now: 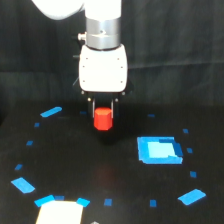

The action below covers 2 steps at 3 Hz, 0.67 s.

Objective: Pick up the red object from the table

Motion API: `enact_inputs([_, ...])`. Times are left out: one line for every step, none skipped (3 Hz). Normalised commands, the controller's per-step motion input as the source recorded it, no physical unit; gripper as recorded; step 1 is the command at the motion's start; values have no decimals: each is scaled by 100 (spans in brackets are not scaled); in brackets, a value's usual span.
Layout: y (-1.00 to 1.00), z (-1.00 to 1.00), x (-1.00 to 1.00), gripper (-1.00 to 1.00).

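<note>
**Red block held between the fingers, just above the table**

Black cloth hangs behind a flat black table [75,165] dotted with small blue tape marks, and only the exterior view covers the scene.

In that view the red object [103,119] sits between the two dark fingers of the gripper [103,114], which are closed narrowly against its sides. The block looks clear of the surface, with a faint reddish reflection on the table below it, though the gap is hard to judge from this angle. By that reading the grasp is made and the lift seems begun or nearly so; what remains is to raise it plainly clear.

The arm comes straight down from the top of the frame, its white wrist housing and grey joint stacked vertically over the block, fingers pointing down at the table.

A larger blue rectangle [159,150] lies on the table well apart, toward the exterior view's right. A pale patch [60,212] shows at the bottom edge.
</note>
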Motion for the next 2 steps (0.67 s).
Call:
enact_inputs([100, 100, -9, -100])
enact_inputs([79, 100, 19, -56])
